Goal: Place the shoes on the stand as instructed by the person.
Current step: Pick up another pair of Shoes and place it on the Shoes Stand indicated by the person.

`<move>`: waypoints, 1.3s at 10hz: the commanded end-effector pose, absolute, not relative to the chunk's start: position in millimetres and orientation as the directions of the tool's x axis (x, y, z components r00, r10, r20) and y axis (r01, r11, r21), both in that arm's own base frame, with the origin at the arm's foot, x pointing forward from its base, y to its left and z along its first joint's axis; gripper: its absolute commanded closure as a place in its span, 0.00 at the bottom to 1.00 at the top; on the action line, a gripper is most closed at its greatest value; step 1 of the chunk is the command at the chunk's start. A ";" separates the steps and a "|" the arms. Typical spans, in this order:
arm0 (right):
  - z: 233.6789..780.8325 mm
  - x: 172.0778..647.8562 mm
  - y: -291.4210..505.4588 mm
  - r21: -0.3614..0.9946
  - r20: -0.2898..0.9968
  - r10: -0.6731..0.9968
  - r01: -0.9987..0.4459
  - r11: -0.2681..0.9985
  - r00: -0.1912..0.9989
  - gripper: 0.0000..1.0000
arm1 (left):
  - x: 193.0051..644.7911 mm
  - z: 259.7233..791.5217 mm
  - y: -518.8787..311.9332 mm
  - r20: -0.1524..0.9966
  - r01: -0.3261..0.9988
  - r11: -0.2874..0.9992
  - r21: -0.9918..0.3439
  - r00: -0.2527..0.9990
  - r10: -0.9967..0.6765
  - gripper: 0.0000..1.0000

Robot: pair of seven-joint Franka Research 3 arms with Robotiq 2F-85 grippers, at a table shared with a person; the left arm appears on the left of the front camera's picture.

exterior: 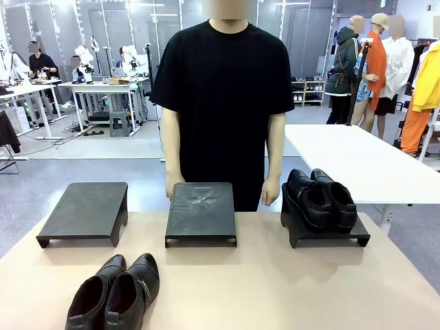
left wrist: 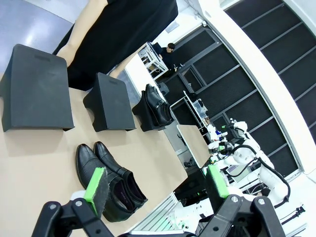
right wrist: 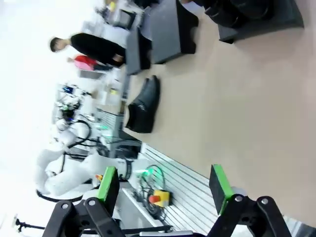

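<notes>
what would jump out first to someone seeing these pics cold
A person in a black T-shirt stands at the far side of the table, just behind the middle stand of three black ones set in a row. One pair of glossy black shoes sits on the right stand. A second pair lies on the tabletop near the front left.

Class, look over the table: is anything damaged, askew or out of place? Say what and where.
The middle stand bears pale, star-shaped scuffs on its top, unlike the left stand. Otherwise tidy: one pair of shoes sits on the right stand, the other pair together on the table.
</notes>
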State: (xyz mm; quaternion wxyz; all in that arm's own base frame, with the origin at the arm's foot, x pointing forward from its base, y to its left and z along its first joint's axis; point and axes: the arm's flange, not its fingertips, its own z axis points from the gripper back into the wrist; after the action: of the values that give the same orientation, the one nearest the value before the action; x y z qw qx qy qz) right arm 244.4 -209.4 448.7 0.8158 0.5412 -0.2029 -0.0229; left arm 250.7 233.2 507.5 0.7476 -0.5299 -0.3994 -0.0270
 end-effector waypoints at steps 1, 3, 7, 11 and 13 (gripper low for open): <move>420.3 230.1 -228.4 0.925 0.308 -0.312 -0.206 0.320 0.899 0.07 | 251.2 509.5 235.1 0.639 0.483 0.433 -0.761 0.672 0.375 0.00; 410.8 218.6 -232.7 0.929 0.310 -0.335 -0.209 0.306 0.890 0.07 | 251.2 509.5 235.1 0.639 0.483 0.433 -0.761 0.672 0.375 0.00; 411.1 210.4 -235.9 0.932 0.289 -0.339 -0.183 0.312 0.895 0.07 | 251.2 509.5 235.1 0.639 0.483 0.433 -0.761 0.672 0.375 0.00; 411.1 210.4 -235.9 0.932 0.289 -0.339 -0.183 0.312 0.895 0.07 | 251.1 526.8 207.9 0.653 0.505 0.442 -0.741 0.694 0.303 0.00; 411.1 210.4 -235.9 0.932 0.289 -0.339 -0.183 0.312 0.895 0.07 | 256.5 557.9 153.6 0.647 0.506 0.473 -0.721 0.737 0.197 0.00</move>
State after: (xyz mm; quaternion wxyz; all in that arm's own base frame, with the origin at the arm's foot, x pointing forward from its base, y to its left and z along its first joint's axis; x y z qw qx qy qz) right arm 210.3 -235.2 409.1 0.7830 0.5814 -0.2129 -0.0589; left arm 260.3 183.2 542.2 0.7678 -0.5155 -0.3717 -0.0814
